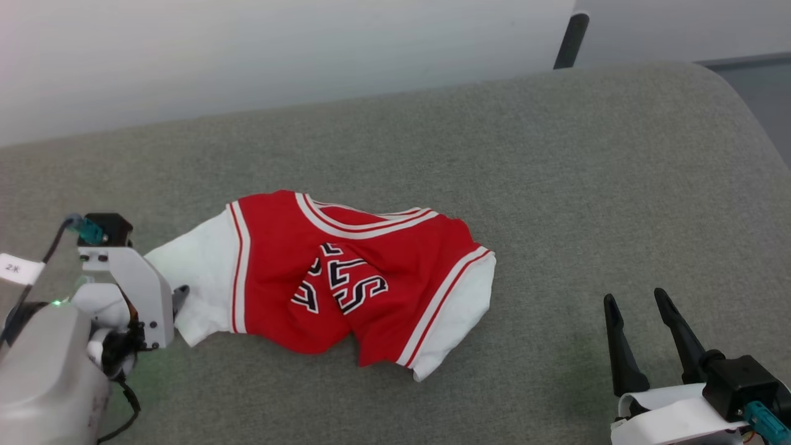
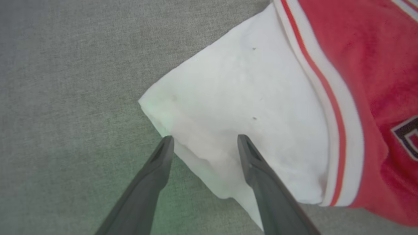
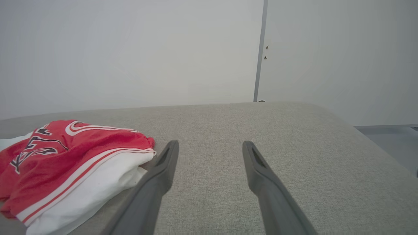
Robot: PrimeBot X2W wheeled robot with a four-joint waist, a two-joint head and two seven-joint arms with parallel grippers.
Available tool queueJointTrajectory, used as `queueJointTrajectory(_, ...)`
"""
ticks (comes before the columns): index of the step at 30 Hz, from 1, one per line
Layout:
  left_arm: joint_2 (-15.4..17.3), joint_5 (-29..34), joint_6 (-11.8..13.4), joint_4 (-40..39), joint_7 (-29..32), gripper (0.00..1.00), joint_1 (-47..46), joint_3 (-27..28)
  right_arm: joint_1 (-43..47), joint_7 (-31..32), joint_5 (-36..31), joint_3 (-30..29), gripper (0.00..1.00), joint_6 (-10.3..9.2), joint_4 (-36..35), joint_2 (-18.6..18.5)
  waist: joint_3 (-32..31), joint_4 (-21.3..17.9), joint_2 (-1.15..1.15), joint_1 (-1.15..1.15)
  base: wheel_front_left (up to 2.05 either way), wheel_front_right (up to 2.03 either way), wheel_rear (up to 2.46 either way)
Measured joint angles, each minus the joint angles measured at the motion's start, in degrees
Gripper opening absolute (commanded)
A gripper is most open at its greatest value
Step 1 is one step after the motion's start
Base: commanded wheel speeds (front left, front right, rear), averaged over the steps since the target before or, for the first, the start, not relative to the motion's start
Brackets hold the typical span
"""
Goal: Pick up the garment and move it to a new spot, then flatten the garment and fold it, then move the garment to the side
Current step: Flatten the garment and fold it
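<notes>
**Left fingers spread wide over the garment's white sleeve**

The left fingers (image 2: pixel 157 169) are held wide apart and nothing is gripped between them. In the left wrist view, 1 finger is seen over the bare grey fabric just beside the sleeve's edge, and the other is seen over the white sleeve itself, so that the sleeve's edge lies between the 2 tips. Whether either tip touches the cloth cannot be told. In the head view only 1 dark tip (image 1: pixel 180 296) is seen, beside the white bracket of the left wrist, at the sleeve's near left corner.

The right fingers (image 1: pixel 680 334) are likewise spread wide and empty. They are held over the surface at the near right, well apart from the cloth; in the right wrist view (image 3: pixel 163 169) the jersey is seen to their left.

The garment (image 1: pixel 371 278) lies crumpled on the grey fabric-covered surface (image 1: pixel 556 154), left of centre. 1 white sleeve (image 2: pixel 245 98) is turned to the left and the other to the near right (image 3: pixel 81 195). The striped collar is turned to the far side, and the black lettering is partly folded under.

A pale wall (image 1: pixel 247 49) is seen beyond the far edge.
</notes>
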Motion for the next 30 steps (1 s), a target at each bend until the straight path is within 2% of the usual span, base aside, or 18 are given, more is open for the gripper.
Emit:
queueJointTrajectory(9, -0.22, -0.2, 0.34, 7.35, 2.14, 1.0, -4.46, -0.58, -1.19, 0.03, 0.37, 0.75, 1.0, 0.0, 0.07, 0.01, 2.02, -1.03, 0.0, 0.0, 0.0, 0.0, 0.0)
queueJointTrajectory(10, -0.25, -0.19, 0.52, 7.98, 2.09, 0.95, -4.77, -0.6, -1.21, 0.04, 0.43, 0.77, 1.0, 0.0, 0.09, 0.01, 2.2, -1.07, 0.0, 0.0, 0.0, 0.0, 0.0)
queueJointTrajectory(11, -0.36, -0.37, 0.53, 8.73, 2.19, 0.88, -5.21, -0.52, -1.24, 0.04, 0.44, 0.77, 1.0, 0.0, 0.1, 0.01, 2.36, -1.11, 0.0, 0.0, 0.0, 0.0, 0.0)
queueJointTrajectory(12, -0.44, -0.65, 0.53, 9.34, 2.35, 0.39, -5.61, -0.4, -1.35, 0.04, 0.51, 0.78, 1.0, 0.0, 0.11, 0.01, 2.5, -1.15, 0.0, 0.0, 0.0, 0.0, 0.0)
queueJointTrajectory(13, -0.45, -0.79, 0.68, 9.88, 2.33, 0.39, -5.87, -0.24, -1.55, 0.05, 0.67, 0.79, 1.0, 0.0, 0.12, 0.01, 2.62, -1.18, 0.0, 0.0, 0.0, 0.0, 0.0)
queueJointTrajectory(14, -0.47, -1.04, 0.68, 10.48, 2.29, 0.0, -6.2, -0.1, -1.85, 0.05, 0.78, 0.8, 1.0, 0.0, 0.12, 0.01, 2.74, -1.19, 0.0, 0.0, 0.0, 0.0, 0.0)
queueJointTrajectory(23, -1.53, -1.47, 0.66, 13.39, 1.2, 0.0, -8.52, -0.49, -1.98, 0.31, 0.77, 0.16, 1.0, 0.0, 0.16, 0.0, 2.86, -0.29, 0.0, 0.0, 0.0, 0.0, 0.0)
queueJointTrajectory(30, -0.77, -0.98, 0.94, 14.85, 0.79, 0.0, -9.21, -1.21, -1.88, 0.86, 0.47, -0.33, 1.0, 0.0, -0.03, 0.0, 1.99, 2.15, 0.0, 0.0, 0.0, 0.0, 0.0)
